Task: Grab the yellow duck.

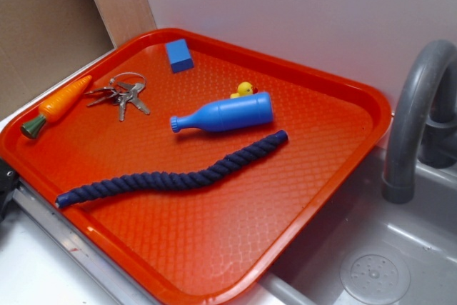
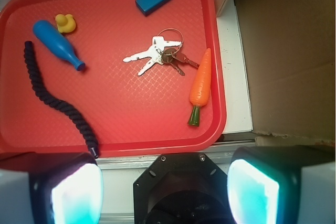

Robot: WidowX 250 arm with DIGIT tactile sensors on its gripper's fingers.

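No brand, label or readable writing anywhere in either view.

One red tray [image 1: 314,176] with a raised rim, resting on the counter beside a grey sink [image 1: 378,269] and its grey faucet [image 1: 418,98]. Inside the tray, six things:
- yellow duck [image 1: 244,90] (orange beak just visible), near the far rim, touching or almost touching the blue bottle [image 1: 227,113] and partly hidden behind it in the exterior view; fully visible from the wrist camera at [image 2: 65,22], just beside the wide end of the bottle [image 2: 56,44].
- blue bottle lying on its side, neck pointing toward the keys [image 1: 120,95].
- dark blue rope [image 1: 175,176], stretched out in a wavy line in front of the bottle, apart from it.
- bunch of metal keys on a ring, between bottle and carrot [image 1: 58,104].
- orange carrot toy with green stem, lying flat close to the tray's rim.
- blue block [image 1: 179,56], alone near the far corner.

Gripper [image 2: 165,190] spread wide, with the two fingers [image 2: 79,192] at the lower corners of the wrist view. Nothing held, nothing touched. Positioned outside the tray, above the counter edge, well apart from the duck.
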